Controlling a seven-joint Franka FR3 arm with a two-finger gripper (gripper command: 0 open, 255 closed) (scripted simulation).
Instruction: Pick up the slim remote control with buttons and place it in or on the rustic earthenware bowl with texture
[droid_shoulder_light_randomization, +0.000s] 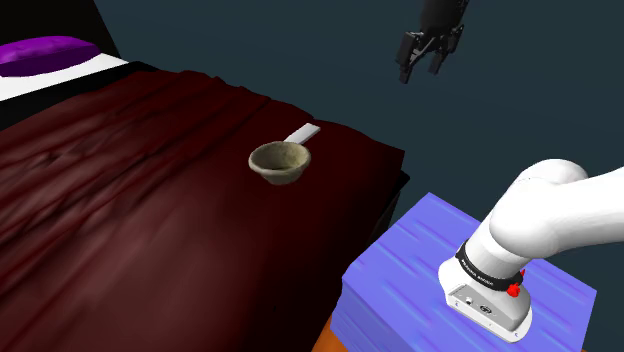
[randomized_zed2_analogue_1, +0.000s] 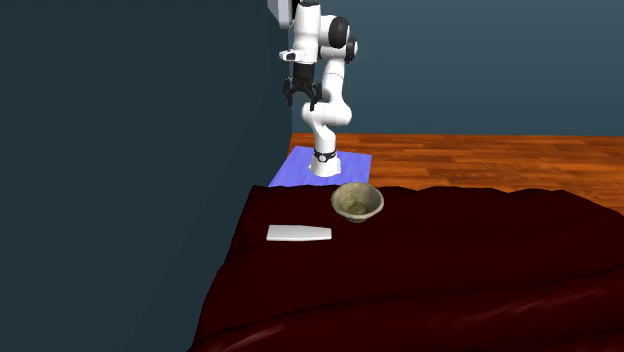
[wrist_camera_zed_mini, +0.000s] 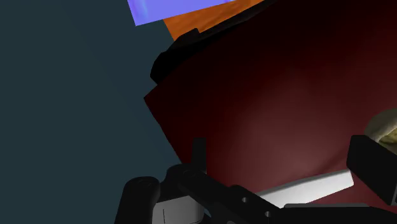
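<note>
The gripper hangs high in the air, well above the bed, its two black fingers standing apart with nothing between them; it touches neither the bedding nor anything on it. Judging by that, the task is at its very start; the reach, the grasp, the lift and the placing are all left to do. Below the gripper and well apart from it, the remote control lies flat on the dark red bed, a slim pale slab drawn nearly white, its buttons too small to make out; in the wrist view it shows as a light strip beneath the parted fingers, so the hand seems roughly aimed at it, though far above. The bowl stands upright near the remote control and apart from it, a rough olive-brown vessel, empty; it sits nearer the arm's stand than the remote control does. Farther out, a purple pillow rests at the head of the bed; a dark teal wall runs along the bed's side; a wooden floor shows beyond.
</note>
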